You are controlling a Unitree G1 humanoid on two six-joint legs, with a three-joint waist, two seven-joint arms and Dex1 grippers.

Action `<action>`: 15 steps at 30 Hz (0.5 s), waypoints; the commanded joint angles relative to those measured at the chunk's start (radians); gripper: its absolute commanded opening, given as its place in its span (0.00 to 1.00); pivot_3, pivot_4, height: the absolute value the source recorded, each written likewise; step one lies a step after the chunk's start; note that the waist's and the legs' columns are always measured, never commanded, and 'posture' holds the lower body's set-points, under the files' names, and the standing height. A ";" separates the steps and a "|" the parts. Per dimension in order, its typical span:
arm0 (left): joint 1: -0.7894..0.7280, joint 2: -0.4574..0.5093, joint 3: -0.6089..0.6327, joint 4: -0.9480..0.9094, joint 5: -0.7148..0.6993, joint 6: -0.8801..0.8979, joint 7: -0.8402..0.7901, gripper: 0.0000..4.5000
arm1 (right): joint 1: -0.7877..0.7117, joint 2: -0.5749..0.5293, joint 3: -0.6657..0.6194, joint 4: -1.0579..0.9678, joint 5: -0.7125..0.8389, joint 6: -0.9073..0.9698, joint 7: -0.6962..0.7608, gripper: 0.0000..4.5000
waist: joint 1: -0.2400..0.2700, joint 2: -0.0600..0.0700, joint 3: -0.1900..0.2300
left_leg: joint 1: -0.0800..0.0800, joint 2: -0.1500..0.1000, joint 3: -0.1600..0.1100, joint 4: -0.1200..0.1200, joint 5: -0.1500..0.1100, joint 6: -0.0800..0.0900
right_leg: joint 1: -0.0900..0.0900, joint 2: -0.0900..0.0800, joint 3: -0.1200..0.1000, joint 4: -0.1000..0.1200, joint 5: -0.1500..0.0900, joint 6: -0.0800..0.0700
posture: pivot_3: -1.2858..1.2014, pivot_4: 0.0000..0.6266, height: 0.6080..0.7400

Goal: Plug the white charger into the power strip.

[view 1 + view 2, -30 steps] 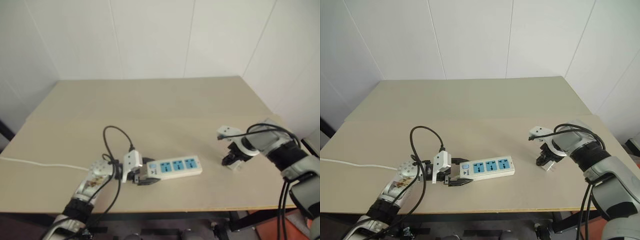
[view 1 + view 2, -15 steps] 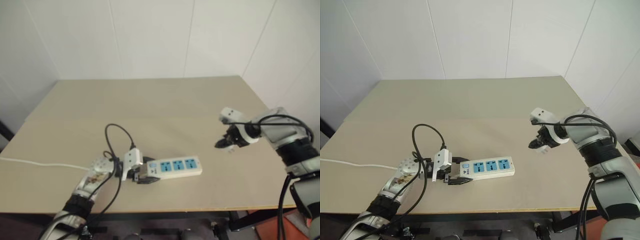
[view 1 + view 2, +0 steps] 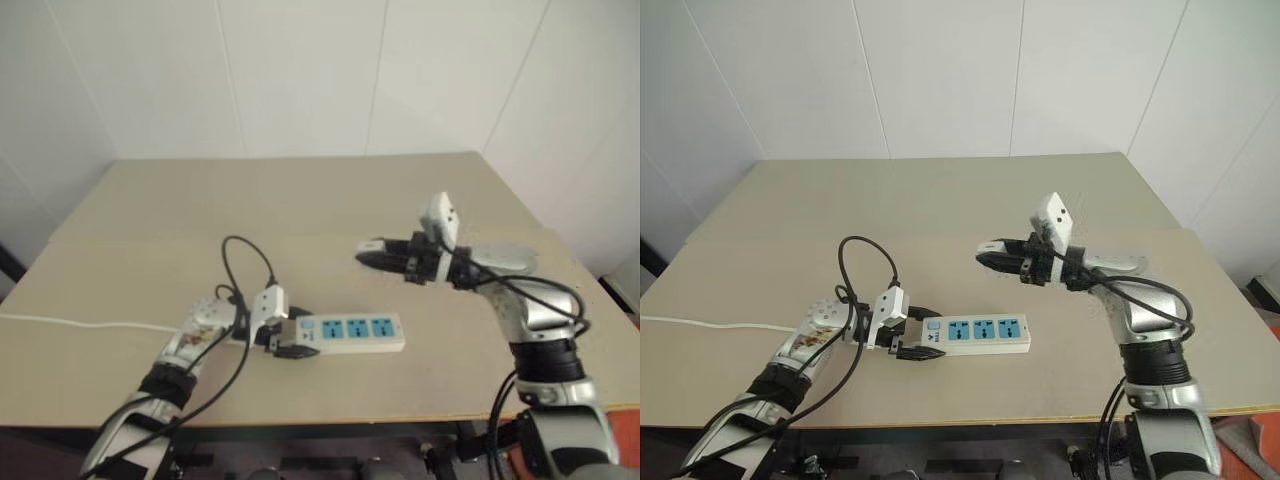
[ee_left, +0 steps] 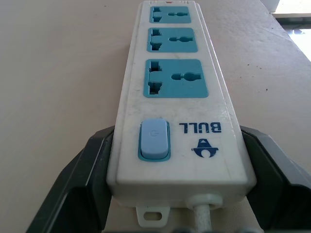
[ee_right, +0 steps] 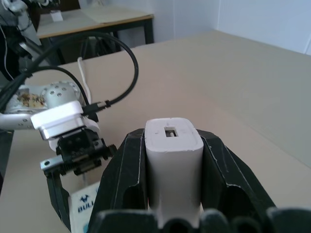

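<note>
Right wrist view: white charger (image 5: 174, 167) clamped btwn our right gripper (image 3: 1000, 258) fingers, held in air over the table (image 3: 940, 200). Power strip (image 3: 975, 335) lies flat below and twd our left, long axis running left-right, sockets up. Left gripper (image 3: 915, 345) straddles strip's switch end, jaws wide, pads against its sides. Right arm nearer the sockets; we judge charger must drop and tip prongs down.

Both arms are silver-grey metal with black bands at the forearms. A white boxy head sits at each wrist, the left gripper (image 3: 912, 343) and the right gripper (image 3: 992, 257) each ending in two black fingers (image 5: 124, 170) of thick moulded plastic. Black cables loop loosely over the left wrist and run down along the right forearm. The left wrist housing is round, studded with small screws.
</note>
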 commanded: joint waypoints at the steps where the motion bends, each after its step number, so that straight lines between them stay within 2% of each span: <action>1: 0.036 -0.002 -0.041 0.052 0.082 0.013 0.029 0.73 | -0.003 0.043 -0.047 -0.036 0.074 -0.007 -0.040 0.25 | 0.002 0.000 0.000 | 0.000 0.000 0.000 0.000 0.000 0.000 | 0.000 0.000 0.000 0.000 0.000 0.000 | 0.52 0.24 1.00; 7: 0.051 -0.010 -0.043 0.043 0.081 0.015 0.029 0.73 | 0.068 0.040 0.054 -0.045 0.024 -0.143 0.044 0.25 | 0.007 0.000 0.000 | 0.000 0.000 0.000 0.000 0.000 0.000 | 0.000 0.000 0.000 -0.001 0.000 0.000 | 0.52 0.24 1.00; 9: 0.056 -0.011 -0.042 0.039 0.080 0.017 0.031 0.73 | 0.099 0.044 0.097 -0.030 -0.032 -0.257 0.069 0.25 | 0.006 0.000 0.000 | 0.000 0.000 0.000 0.000 0.000 0.000 | 0.000 0.000 0.000 -0.001 0.000 0.000 | 0.52 0.24 1.00; 15: 0.073 -0.010 -0.041 0.012 0.075 0.031 0.025 0.73 | 0.137 0.102 0.148 0.035 -0.100 -0.431 0.049 0.25 | 0.004 0.000 0.000 | 0.001 0.000 0.000 0.000 0.000 0.000 | 0.001 0.000 0.000 0.000 -0.001 0.002 | 0.52 0.24 1.00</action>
